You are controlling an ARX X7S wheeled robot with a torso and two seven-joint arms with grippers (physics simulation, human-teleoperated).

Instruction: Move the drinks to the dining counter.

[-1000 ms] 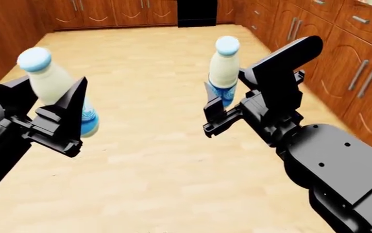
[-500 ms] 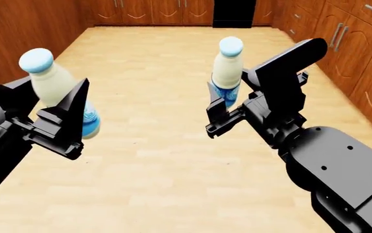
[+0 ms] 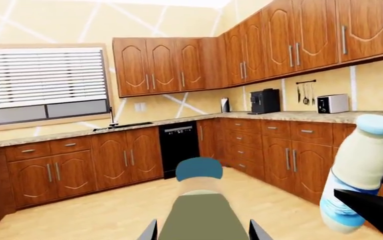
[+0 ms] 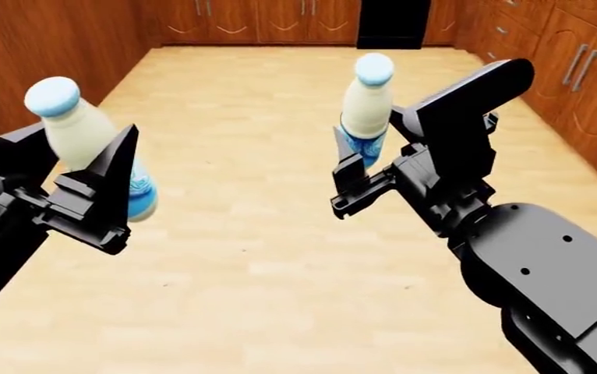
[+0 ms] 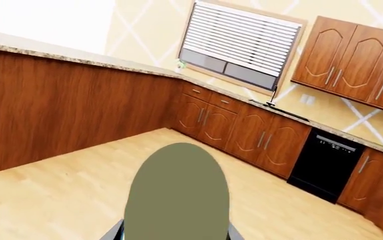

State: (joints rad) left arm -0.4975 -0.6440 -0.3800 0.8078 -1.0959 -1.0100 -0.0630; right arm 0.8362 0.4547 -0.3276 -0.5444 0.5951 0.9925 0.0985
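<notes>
In the left wrist view, one bottle (image 3: 198,210) stands between the two dark tips of the left gripper (image 3: 201,232), its blue cap pointing toward the black dishwasher (image 3: 179,147) under the far desk (image 3: 178,120); the jaws are narrow and hold this bottle. The second bottle (image 3: 358,170) is seen to the side of the dishwasher, in front of the wood cabinets (image 3: 271,150), with a dark part of the other arm at its lower end. On the desk near the corner stand a black coffee machine (image 3: 265,101) and a white toaster (image 3: 333,103). In the head view, the left gripper (image 4: 101,191) holds its bottle (image 4: 80,140) tilted, the cap leaning away from the dishwasher (image 4: 395,23), and the right gripper (image 4: 366,167) holds the other bottle (image 4: 365,105) almost upright, nearer to the dishwasher. Both bottles are in the air above the light wood floor (image 4: 257,257), well apart from each other. In the right wrist view, the bottle (image 5: 177,195) fills the lower middle between the two tips of the right gripper (image 5: 175,231), whose jaws are narrow around it. Beyond it is the dishwasher (image 5: 325,162), and far from the dishwasher runs a long granite desk (image 5: 65,55) over a wood base.
</notes>
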